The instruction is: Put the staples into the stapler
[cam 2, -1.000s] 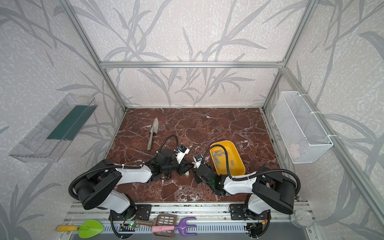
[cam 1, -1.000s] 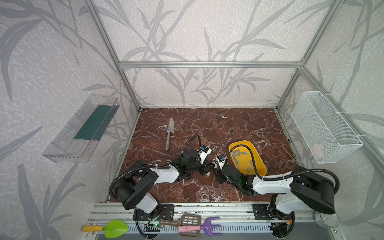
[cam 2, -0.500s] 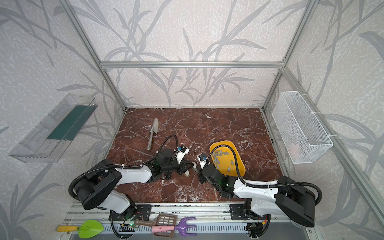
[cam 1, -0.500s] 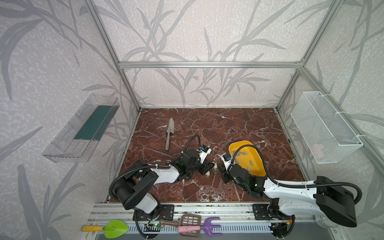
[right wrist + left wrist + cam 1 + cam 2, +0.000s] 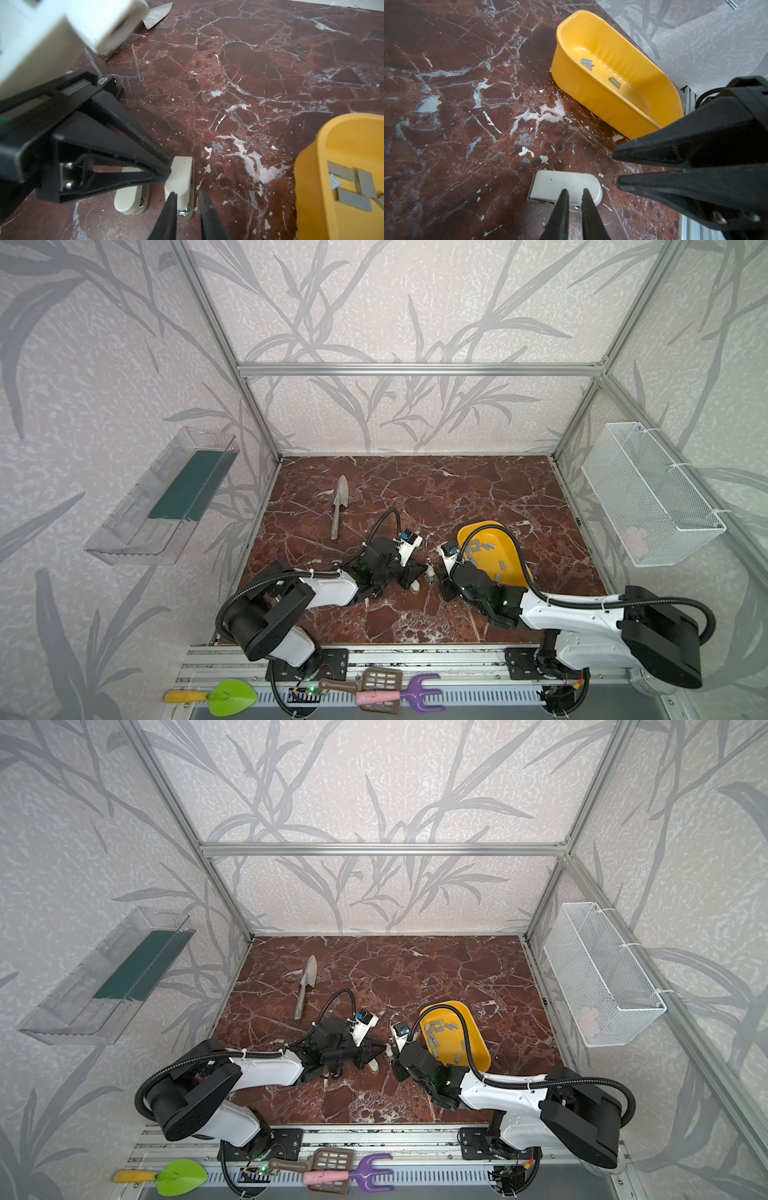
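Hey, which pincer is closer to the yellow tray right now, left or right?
Right. The right pincer is at the cream block next to the yellow tray; the left pincer is at the same cream block.

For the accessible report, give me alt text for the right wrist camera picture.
The right pincer straddles the near end of a cream block on a red-brown marble table, with the left pincer touching that block too. A yellow tray holding grey staples sits nearby.

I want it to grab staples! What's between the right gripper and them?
Right wrist view: between the right gripper and the staples, only bare marble floor and the yellow tray's wall.
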